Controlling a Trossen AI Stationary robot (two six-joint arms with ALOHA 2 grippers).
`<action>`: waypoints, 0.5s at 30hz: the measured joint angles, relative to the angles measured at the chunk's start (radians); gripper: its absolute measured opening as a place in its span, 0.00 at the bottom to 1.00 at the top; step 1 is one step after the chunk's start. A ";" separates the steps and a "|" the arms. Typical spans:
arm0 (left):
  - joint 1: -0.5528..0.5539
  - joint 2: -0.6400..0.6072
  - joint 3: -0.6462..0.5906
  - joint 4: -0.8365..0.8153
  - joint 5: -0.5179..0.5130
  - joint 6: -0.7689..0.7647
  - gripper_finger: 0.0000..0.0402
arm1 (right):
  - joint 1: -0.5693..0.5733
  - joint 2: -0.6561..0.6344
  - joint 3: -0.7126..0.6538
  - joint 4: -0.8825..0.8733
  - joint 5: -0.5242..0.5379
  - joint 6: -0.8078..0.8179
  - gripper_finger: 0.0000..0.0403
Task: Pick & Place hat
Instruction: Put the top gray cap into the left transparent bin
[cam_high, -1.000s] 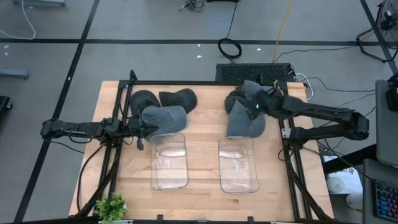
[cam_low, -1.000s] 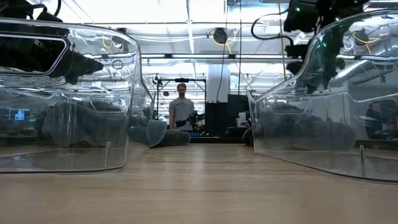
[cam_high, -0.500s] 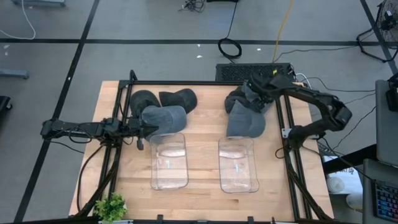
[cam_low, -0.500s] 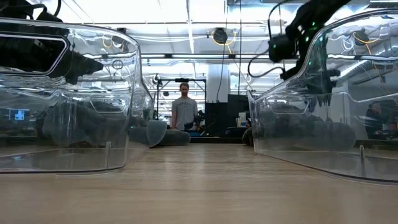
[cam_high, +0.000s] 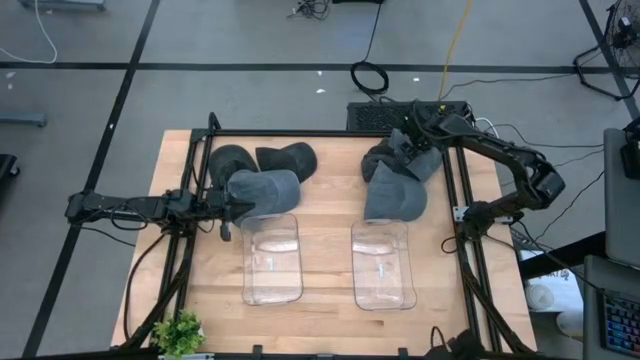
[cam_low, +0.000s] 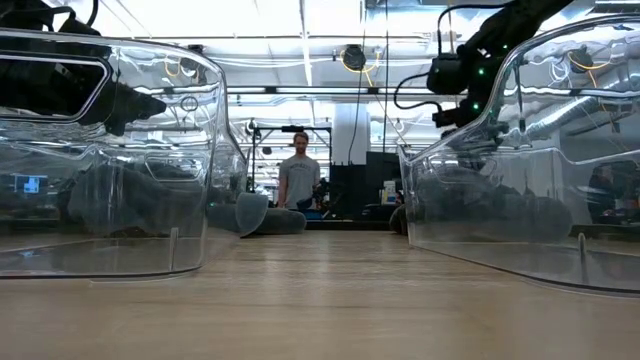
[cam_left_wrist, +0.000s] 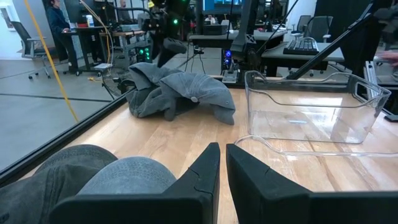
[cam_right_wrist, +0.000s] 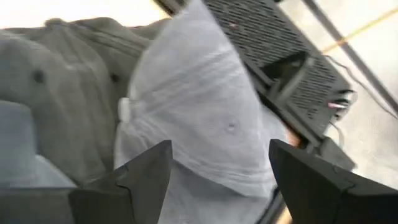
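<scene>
1. Light wooden tabletop (cam_high: 320, 240) carried two clear plastic bins: left bin (cam_high: 272, 258) and right bin (cam_high: 383, 264), side by side in the middle, toward the near edge.
2. Left pile of grey fabric hats (cam_high: 262, 172) lay toward the far-left corner, just behind the left bin; the light grey cap (cam_high: 266, 190) in front touched that bin's far rim.
3. Right pile of grey fabric hats (cam_high: 398, 175) lay at the far edge toward the far-right corner, just behind the right bin.
4. Left gripper (cam_high: 238, 207) reached in from the left edge; fingers (cam_left_wrist: 202, 180) pressed nearly together, beside the light grey cap. Whether any fabric was pinched: cannot tell.
5. Right gripper (cam_high: 412, 135) hovered over the right pile at the far edge; fingers (cam_right_wrist: 146, 171) spread apart above a pale grey hat (cam_right_wrist: 199, 118), nothing between them.
6. Small green potted plant (cam_high: 178, 333) sat at the near-left corner.
7. Person (cam_low: 299, 183) stood in the room beyond the far edge.
</scene>
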 joint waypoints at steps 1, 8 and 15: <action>0.000 0.000 0.000 0.000 0.000 0.000 0.09 | -0.005 0.010 0.000 0.022 -0.042 0.000 0.64; 0.000 0.000 0.000 0.000 0.000 0.000 0.09 | -0.019 0.084 0.000 0.046 -0.006 0.007 0.64; 0.000 0.000 0.000 0.000 0.000 0.000 0.09 | -0.020 0.087 0.000 0.051 0.058 0.010 0.63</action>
